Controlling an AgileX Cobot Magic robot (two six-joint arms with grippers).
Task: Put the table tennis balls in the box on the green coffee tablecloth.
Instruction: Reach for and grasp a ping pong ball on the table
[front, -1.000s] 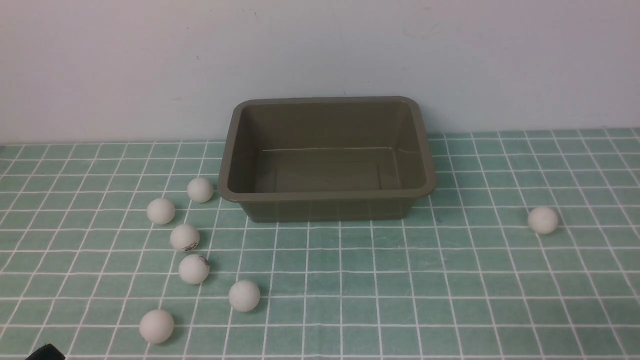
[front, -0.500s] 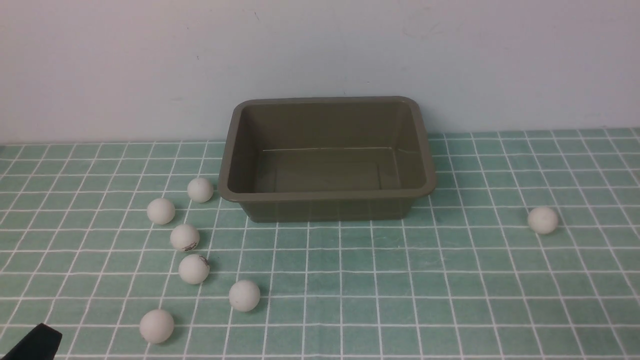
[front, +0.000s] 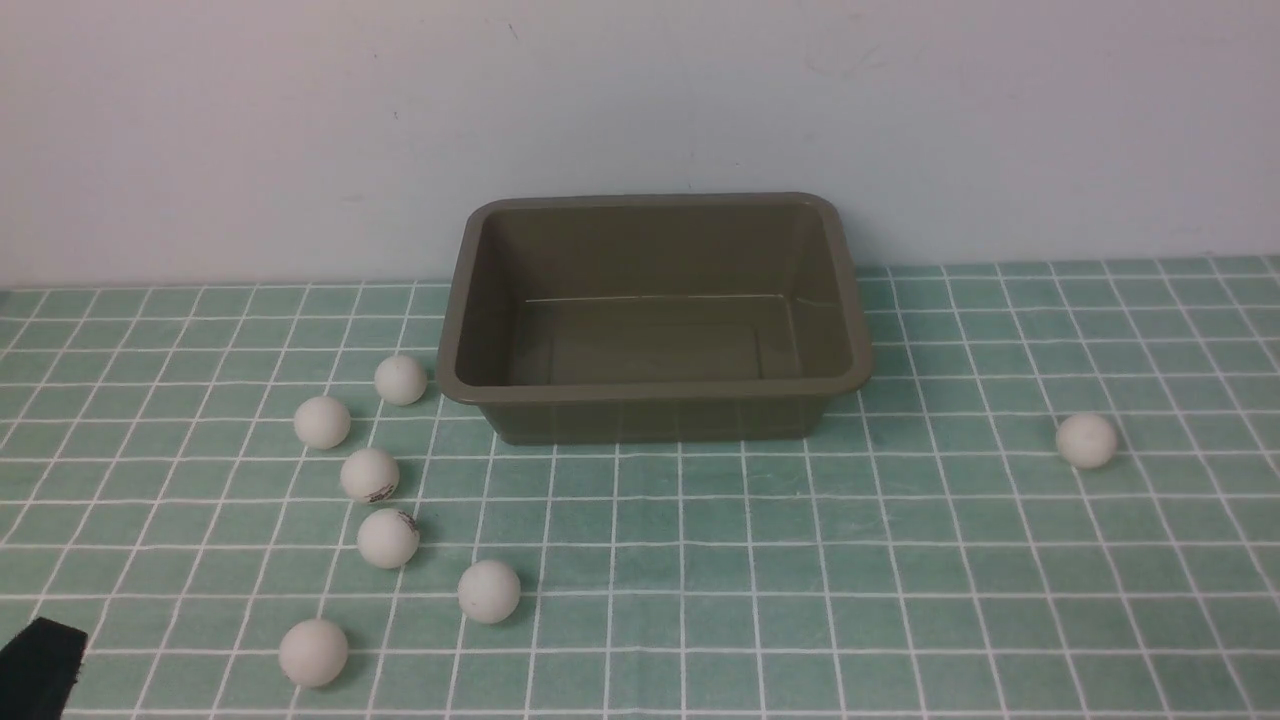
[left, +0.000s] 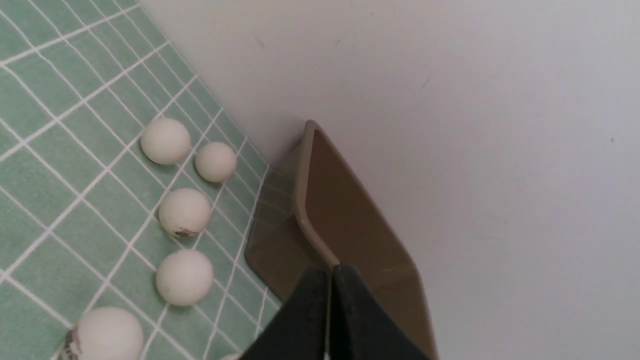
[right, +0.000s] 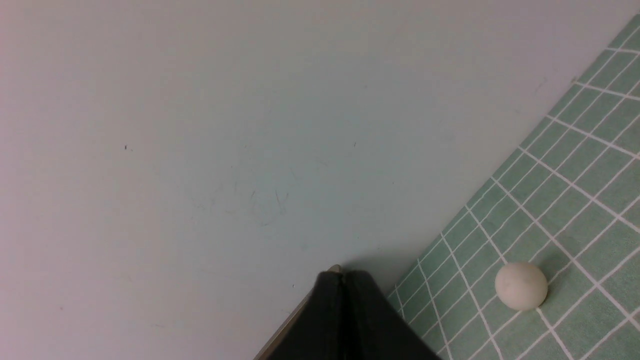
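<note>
Seven white table tennis balls (front: 388, 538) lie outside an empty olive-brown plastic box (front: 650, 405) on green checked cloth (front: 800, 600). Left hand (left: 330, 275), right hand (right: 343, 277): closed, empty. Next, probably: open over a ball.

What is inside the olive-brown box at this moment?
Nothing shows inside the box: only its bare floor and inner walls. Its near wall hides a thin strip of floor just behind it. All seven table tennis balls lie outside, on the green tablecloth.

box (front: 650, 388) open-topped, balls (front: 369, 475) crowd its left
</note>
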